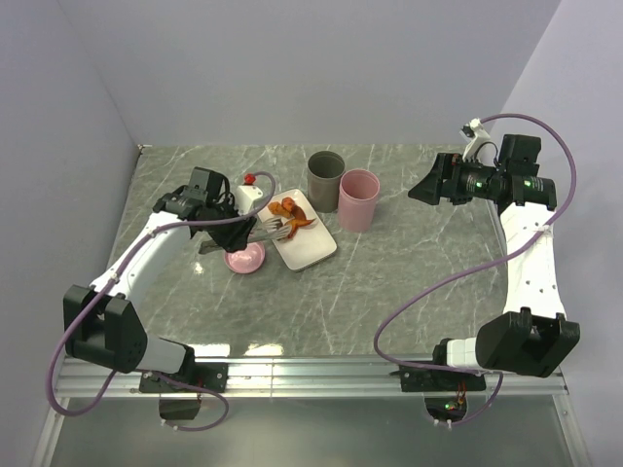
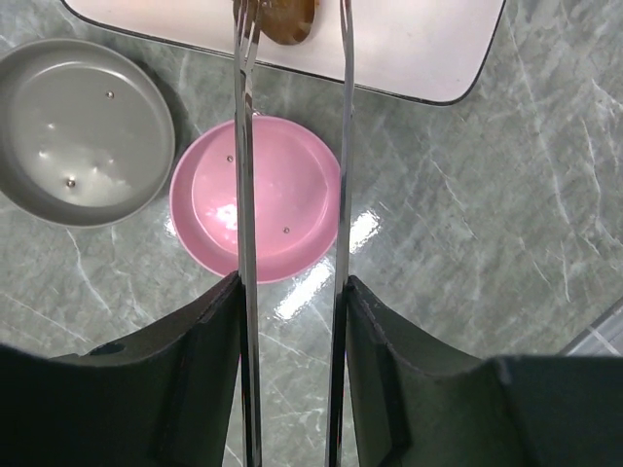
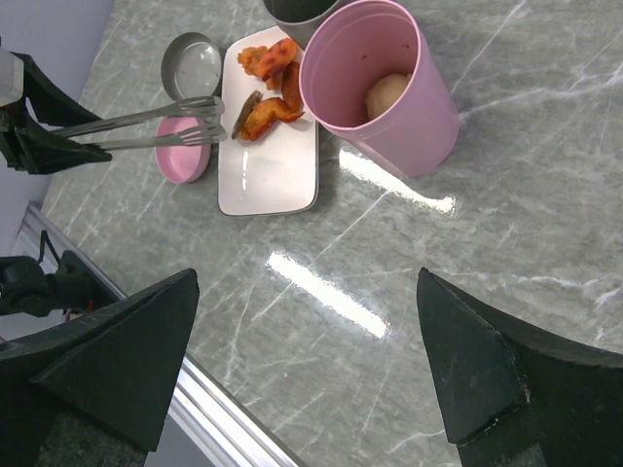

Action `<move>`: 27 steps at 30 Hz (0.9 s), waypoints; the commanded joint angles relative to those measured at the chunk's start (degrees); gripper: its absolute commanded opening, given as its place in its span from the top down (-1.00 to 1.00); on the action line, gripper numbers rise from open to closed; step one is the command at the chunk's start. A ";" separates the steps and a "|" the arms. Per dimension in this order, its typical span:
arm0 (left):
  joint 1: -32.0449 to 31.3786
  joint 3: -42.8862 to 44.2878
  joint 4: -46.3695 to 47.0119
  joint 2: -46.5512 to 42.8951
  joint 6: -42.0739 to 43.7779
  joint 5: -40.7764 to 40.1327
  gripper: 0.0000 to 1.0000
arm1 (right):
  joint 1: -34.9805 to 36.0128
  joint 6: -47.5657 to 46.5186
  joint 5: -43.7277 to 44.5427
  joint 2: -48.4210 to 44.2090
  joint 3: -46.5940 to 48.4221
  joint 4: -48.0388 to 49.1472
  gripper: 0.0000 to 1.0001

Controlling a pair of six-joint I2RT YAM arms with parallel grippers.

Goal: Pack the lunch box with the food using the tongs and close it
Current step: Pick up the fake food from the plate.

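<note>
- The left gripper (image 2: 292,284) is clenched on the tongs (image 2: 343,195). Its two fingers press the outer sides of the thin metal arms, near the joined end.
- The tongs reach right from that gripper, low over the worktop (image 1: 409,282), with a gap between the two arms. They pass above the pink lid (image 2: 256,199), and their tips arrive at the left edge of the tray (image 3: 268,165).
- A grey lid (image 2: 83,131) lies flat just behind the pink lid, hollow side up.
- The pink lid also lies flat, hollow side up, just beside the tray's near left corner.
- The tray is white and rectangular, and it sits at an angle in the middle of the worktop.
- The food (image 3: 273,92), several glossy orange-brown pieces, is all on the far half of the tray. In the left wrist view one piece shows between the tong arms, but it is unclear whether they touch it.
- The lunch box (image 1: 325,175) stands upright and open just behind the tray.
- A pink cup (image 3: 380,83) stands just right of the lunch box, with a pale lump (image 3: 389,94) inside.
- The right gripper (image 1: 428,187) is spread wide and holds nothing. It hangs above the worktop's right side, well apart from the cup.
</note>
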 commanded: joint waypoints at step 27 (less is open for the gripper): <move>-2.45 1.90 2.91 3.01 -3.43 -3.55 0.50 | -0.44 -0.39 -0.60 -0.66 0.81 0.41 -0.99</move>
